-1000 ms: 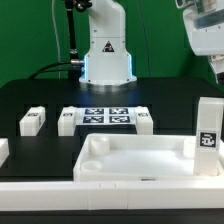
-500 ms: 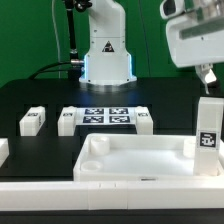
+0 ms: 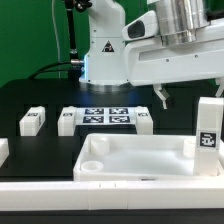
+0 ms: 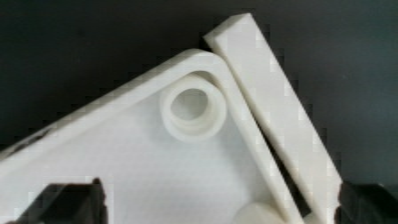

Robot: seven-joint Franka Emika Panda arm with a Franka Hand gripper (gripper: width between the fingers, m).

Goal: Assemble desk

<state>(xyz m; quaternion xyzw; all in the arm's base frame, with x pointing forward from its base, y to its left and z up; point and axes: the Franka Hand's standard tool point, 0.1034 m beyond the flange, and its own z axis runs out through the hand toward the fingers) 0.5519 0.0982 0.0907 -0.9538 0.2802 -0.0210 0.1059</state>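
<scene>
A black table [image 3: 40,95] in front of a green backdrop [image 3: 30,40] fills my screens. My gripper [image 4: 173,205] has its jaws spread most of the way, with nothing between them. In the wrist view its dark fingertips [image 4: 68,200] frame one corner of the desk slab [image 3: 135,158], where a round socket [image 4: 192,108] sits just inside the edge. A pale strip [image 4: 276,110] runs along that corner; I cannot tell whether it is the rim or something else.

The hand points down above the slab's far edge, toward the exterior view's right, and is clear of the slab. The arm [image 3: 175,45] reaches forward from the base [image 3: 105,60], which stands well beyond the slab.

One upright leg [image 3: 208,125] stands in the slab's near corner on the exterior view's right. Beyond the slab's far edge lies the marker board [image 3: 105,116]. A lying leg [image 3: 143,122] and another leg [image 3: 68,120] flank it, with a third leg [image 3: 32,120] farther out.
</scene>
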